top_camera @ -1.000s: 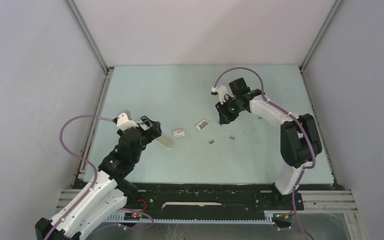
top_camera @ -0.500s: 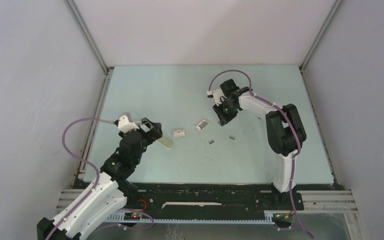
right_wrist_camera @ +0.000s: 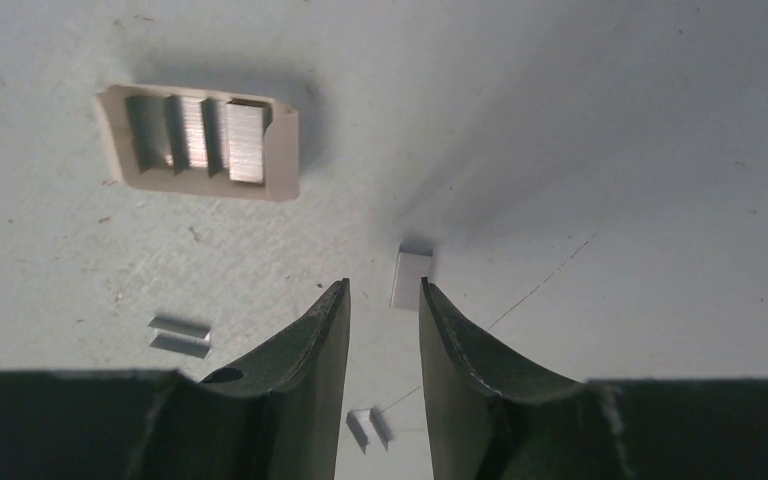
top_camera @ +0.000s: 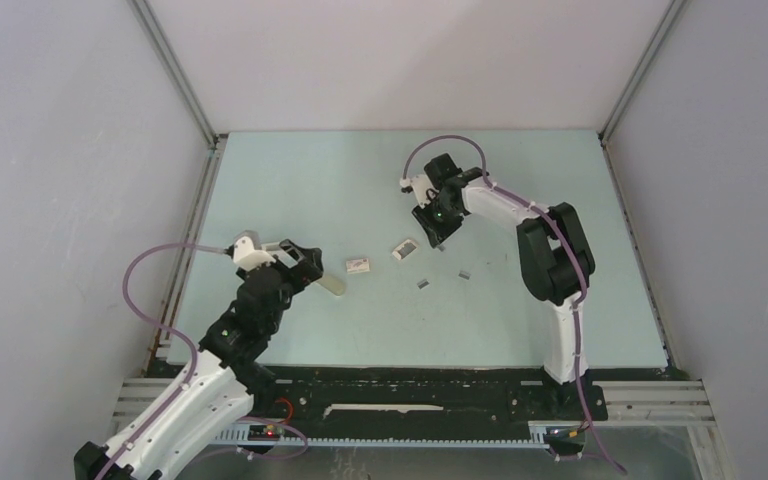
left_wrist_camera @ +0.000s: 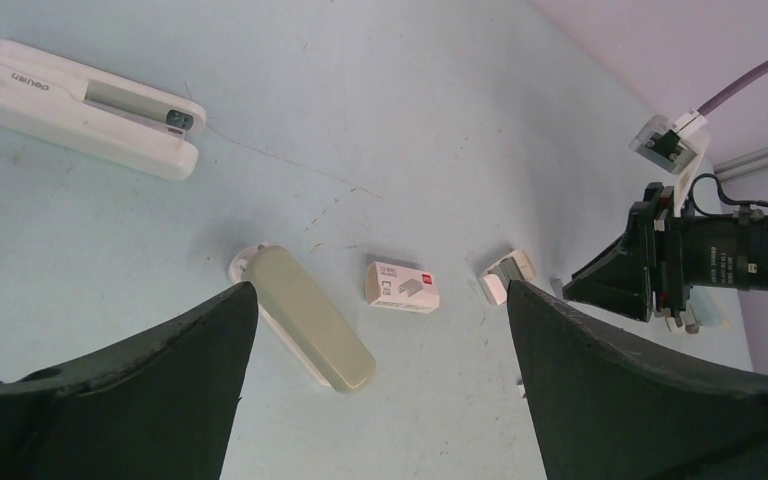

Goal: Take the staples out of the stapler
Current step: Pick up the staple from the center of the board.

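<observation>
Hovering low over the middle of the table (top_camera: 290,180) with the right gripper (right_wrist_camera: 384,300), jaws narrowly parted and gripping nothing. Pointing toward the staples (right_wrist_camera: 412,278), one strip lying loose just past the fingertips, more short strips scattered nearby, others sitting in an open box (right_wrist_camera: 200,140). Holding the left gripper (left_wrist_camera: 380,300) spread wide and unloaded above a pale green stapler (left_wrist_camera: 315,330) left of the table's middle, with a printed box (left_wrist_camera: 402,286) just beside it. Showing bare table toward the far and right edges.
</observation>
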`<state>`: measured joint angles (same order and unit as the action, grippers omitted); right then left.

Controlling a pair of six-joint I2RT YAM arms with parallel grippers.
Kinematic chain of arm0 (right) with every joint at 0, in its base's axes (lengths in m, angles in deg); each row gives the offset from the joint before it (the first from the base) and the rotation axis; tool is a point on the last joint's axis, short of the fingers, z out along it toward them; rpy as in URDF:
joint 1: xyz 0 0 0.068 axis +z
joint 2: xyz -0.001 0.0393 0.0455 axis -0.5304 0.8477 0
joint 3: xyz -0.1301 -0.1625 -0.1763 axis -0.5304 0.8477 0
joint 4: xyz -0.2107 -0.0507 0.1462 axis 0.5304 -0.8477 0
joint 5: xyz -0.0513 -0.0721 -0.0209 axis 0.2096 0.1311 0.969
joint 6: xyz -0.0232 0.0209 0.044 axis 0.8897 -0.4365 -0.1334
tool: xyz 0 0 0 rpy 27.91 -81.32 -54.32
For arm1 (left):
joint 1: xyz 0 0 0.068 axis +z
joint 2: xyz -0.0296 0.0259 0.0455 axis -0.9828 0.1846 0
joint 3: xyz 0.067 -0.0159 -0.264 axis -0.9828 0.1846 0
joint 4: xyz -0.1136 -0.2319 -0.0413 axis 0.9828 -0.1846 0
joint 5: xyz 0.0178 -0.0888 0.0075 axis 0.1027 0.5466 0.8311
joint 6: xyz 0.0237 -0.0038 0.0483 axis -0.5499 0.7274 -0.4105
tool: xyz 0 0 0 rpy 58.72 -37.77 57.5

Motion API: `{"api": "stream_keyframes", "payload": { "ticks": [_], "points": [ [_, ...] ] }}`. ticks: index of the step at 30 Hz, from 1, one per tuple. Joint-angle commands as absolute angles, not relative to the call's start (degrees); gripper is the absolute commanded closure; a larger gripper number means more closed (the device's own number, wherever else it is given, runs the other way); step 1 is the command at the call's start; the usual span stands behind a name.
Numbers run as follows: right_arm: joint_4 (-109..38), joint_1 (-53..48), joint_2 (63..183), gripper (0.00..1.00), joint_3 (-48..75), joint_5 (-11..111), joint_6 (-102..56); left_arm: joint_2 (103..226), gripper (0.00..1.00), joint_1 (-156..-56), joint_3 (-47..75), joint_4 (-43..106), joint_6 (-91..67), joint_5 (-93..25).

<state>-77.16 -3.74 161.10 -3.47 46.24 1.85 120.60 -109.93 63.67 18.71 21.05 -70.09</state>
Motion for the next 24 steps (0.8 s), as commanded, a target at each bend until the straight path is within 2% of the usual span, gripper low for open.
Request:
{"api": "stream_keyframes", "payload": {
  "ticks": [1,13,24],
  "points": [
    [-79.30,-3.34,163.70,0.59,-7.10,48.53,1.40,120.16,0.00,-109.60,65.70,19.87,22.29,-70.22],
    [-79.81,-2.94,165.67,0.60,-8.42,50.55,1.98,120.92,0.00,-109.60,65.80,20.57,22.38,-70.05],
    [-82.36,-2.92,168.55,0.65,-11.45,49.31,1.80,120.69,0.00,-109.60,65.75,20.42,22.51,-69.94]
  ]
}}
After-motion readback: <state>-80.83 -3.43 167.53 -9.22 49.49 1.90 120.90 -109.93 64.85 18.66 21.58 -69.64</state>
